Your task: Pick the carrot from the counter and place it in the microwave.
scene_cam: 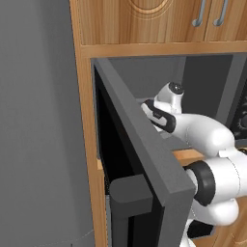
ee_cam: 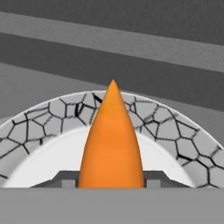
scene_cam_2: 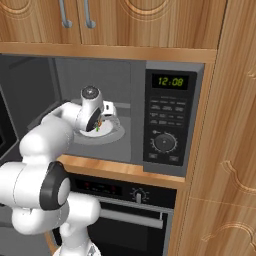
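Pincer (ee_cam: 112,183) stood inside the microwave (scene_cam_2: 172,117), and I saw the carrot (ee_cam: 112,140) between its two tips, which sat close against the carrot's sides; whether the grip had started to loosen I could not tell. From my hand view the carrot's long axis ran straight away from the pincer, point far, over the white plate (ee_cam: 183,135). I judged release came next.

You can read 12:08 in green on the microwave (scene_cam_2: 172,122) panel display (scene_cam_2: 170,81); button labels too small.
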### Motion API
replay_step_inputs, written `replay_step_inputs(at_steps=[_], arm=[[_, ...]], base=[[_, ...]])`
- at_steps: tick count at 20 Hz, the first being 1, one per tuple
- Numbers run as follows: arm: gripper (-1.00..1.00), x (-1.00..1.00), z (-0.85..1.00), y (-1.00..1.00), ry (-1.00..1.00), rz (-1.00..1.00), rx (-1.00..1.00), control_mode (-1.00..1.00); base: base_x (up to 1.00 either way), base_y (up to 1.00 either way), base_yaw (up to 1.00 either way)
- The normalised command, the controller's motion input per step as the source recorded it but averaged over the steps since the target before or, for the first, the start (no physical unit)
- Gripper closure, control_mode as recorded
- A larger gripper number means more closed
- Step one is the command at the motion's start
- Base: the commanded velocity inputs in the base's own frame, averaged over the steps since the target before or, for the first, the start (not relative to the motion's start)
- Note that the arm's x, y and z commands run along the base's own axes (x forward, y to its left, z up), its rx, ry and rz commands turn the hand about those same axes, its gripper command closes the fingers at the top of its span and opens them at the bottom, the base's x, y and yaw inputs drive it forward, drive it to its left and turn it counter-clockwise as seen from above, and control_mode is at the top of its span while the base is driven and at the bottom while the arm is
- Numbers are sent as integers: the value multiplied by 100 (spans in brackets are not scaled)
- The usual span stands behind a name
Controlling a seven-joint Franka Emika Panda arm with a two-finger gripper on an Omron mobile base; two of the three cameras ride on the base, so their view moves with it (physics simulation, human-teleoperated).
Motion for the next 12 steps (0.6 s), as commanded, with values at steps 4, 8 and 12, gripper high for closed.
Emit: replay_step_inputs(at_steps=[4,8,12], arm=[[-100,-20,0,5,0,0,0,-100],[-100,-12,12,0,-2,0,0,-100],[-100,-72,34,0,-10,0,0,-100]], base=[[0,0,0],[0,0,0],[0,0,0]])
